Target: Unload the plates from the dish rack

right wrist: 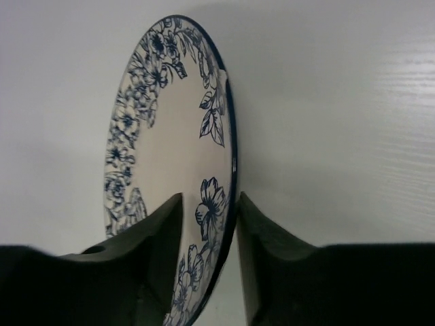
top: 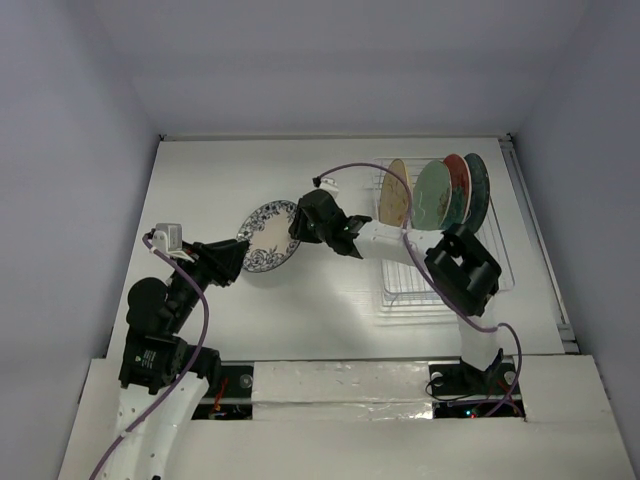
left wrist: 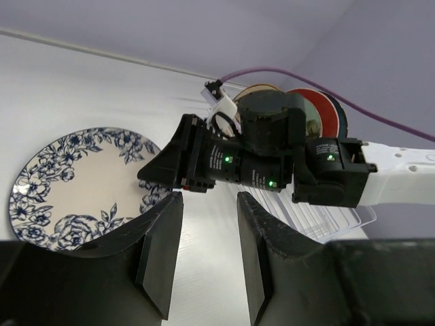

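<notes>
The white plate with blue flowers is left of the dish rack, held tilted just over the table. My right gripper is shut on its right rim; in the right wrist view one finger is over the plate's face and one under its rim. My left gripper is open and empty at the plate's near-left edge, and shows in its own view. The tan-backed, mint green, red and dark teal plates stand upright in the rack.
The rack sits at the right, against the table's right rail. The right arm's body and purple cable cross between rack and plate. The rack wires show behind it. Walls close the table's back and sides.
</notes>
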